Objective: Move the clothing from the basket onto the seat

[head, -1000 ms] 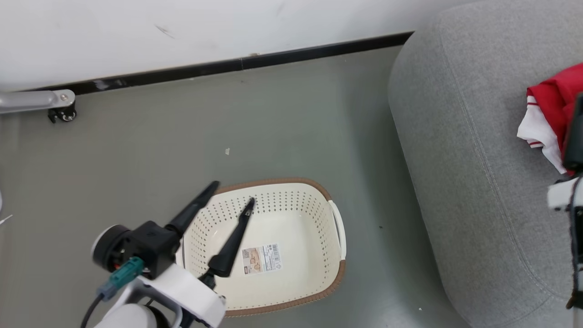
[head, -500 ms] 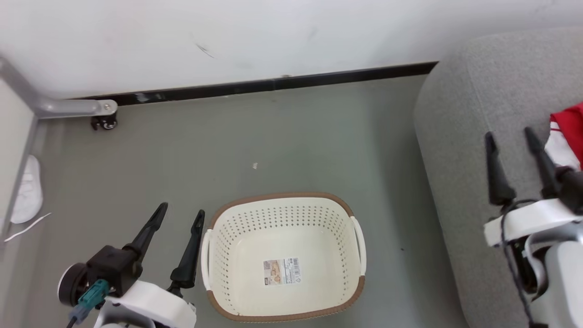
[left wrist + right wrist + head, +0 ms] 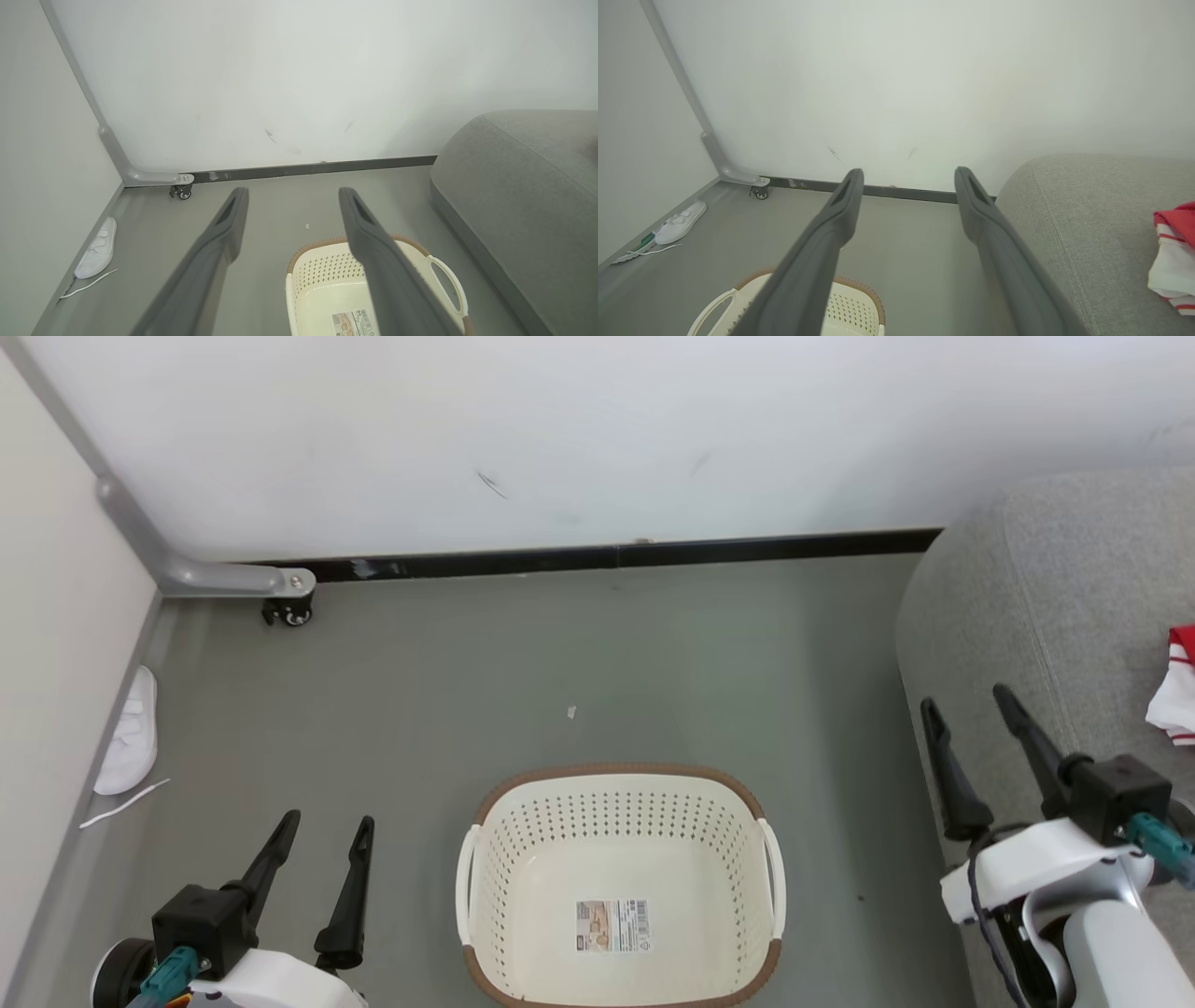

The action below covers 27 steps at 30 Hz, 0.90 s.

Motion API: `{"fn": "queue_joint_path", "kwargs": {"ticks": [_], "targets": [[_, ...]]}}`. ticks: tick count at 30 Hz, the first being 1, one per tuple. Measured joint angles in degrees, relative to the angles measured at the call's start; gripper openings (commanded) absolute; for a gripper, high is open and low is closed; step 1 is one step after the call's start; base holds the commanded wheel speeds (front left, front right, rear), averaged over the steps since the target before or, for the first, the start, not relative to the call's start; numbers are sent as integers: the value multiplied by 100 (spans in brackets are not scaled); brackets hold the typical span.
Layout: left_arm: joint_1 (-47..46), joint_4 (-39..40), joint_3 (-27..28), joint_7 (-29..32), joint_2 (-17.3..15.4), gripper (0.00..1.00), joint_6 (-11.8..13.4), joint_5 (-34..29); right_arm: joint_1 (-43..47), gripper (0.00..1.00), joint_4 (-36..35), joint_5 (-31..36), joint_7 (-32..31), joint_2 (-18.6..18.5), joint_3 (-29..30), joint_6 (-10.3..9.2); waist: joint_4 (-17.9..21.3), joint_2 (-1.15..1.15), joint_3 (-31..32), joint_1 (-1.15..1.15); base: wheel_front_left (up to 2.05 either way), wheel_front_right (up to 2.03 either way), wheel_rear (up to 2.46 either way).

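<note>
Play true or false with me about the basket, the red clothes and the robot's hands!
1. The basket has nothing in it. True.
2. The red clothes lie on the floor. False: they lie on the sofa.
3. The left gripper and the right gripper are open and hold nothing. True.
4. The white shoe sits in the basket. False: it lies on the floor beside the wall.
</note>
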<state>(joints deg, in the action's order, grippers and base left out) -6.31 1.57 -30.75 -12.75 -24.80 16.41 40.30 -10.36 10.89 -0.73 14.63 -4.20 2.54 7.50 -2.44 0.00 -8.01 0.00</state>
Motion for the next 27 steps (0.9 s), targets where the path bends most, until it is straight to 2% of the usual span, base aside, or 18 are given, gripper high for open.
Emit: {"fn": "queue_joint_path", "kwargs": {"ticks": [11, 27], "targets": [[219, -432, 52, -54, 26, 100, -220, 64, 550, 100, -78, -31, 0, 79, 64, 0, -118, 0, 333, 0, 0, 0, 0], [233, -613, 237, -122, 26, 100, -404, 104, 818, 100, -135, -32, 0, 130, 51, 0, 201, 0, 480, 0, 0, 0, 0]]}}
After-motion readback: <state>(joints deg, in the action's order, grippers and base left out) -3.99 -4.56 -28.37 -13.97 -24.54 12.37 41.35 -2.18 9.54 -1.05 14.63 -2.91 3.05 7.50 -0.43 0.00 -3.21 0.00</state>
